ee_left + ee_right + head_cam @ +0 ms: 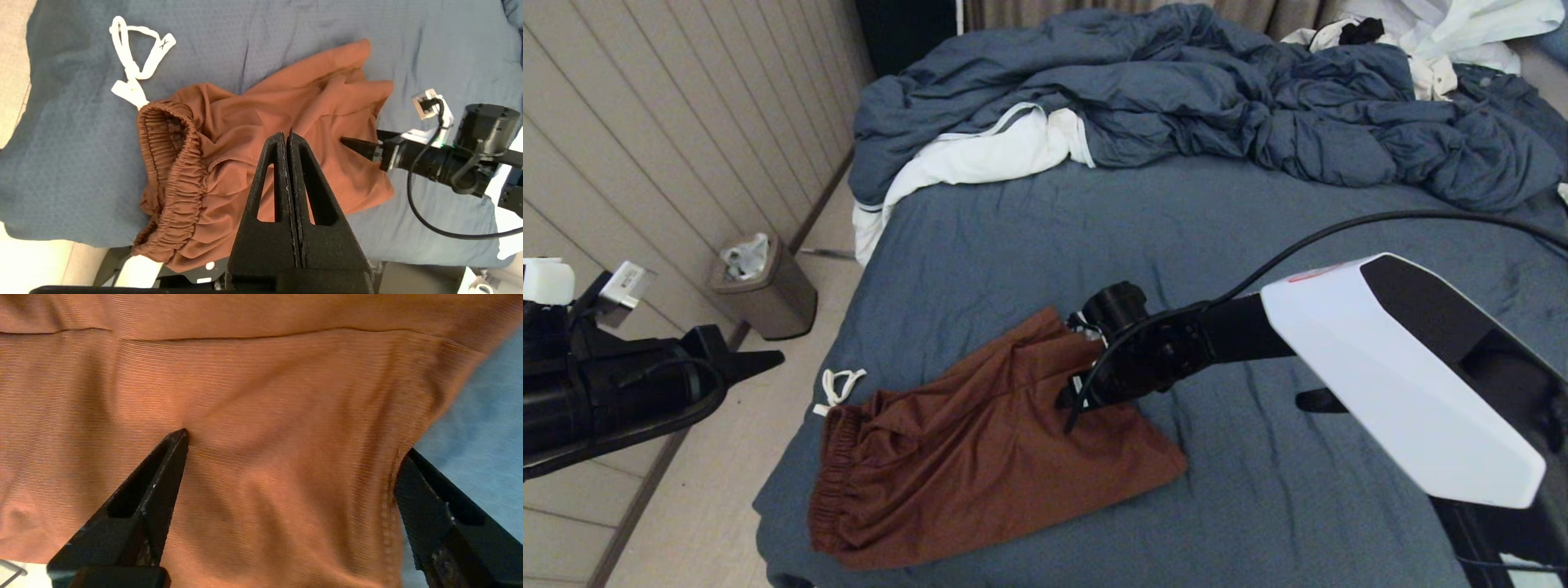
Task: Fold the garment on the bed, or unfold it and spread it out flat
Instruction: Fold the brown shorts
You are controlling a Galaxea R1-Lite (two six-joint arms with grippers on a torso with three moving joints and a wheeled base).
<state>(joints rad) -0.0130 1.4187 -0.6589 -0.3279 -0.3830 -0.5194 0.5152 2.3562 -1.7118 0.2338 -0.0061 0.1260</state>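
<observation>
Rust-brown shorts point(980, 457) rumpled on bed point(1258, 506). Right gripper point(292, 453) pressed onto fabric, jaws spread wide, gripping nothing. Left gripper point(287, 141) off the bedside, jaws closed, empty.

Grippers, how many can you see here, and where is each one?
2. The right gripper is open, down on the shorts on the bed. The left gripper is shut and empty, off the bed's left edge above the floor.
</observation>
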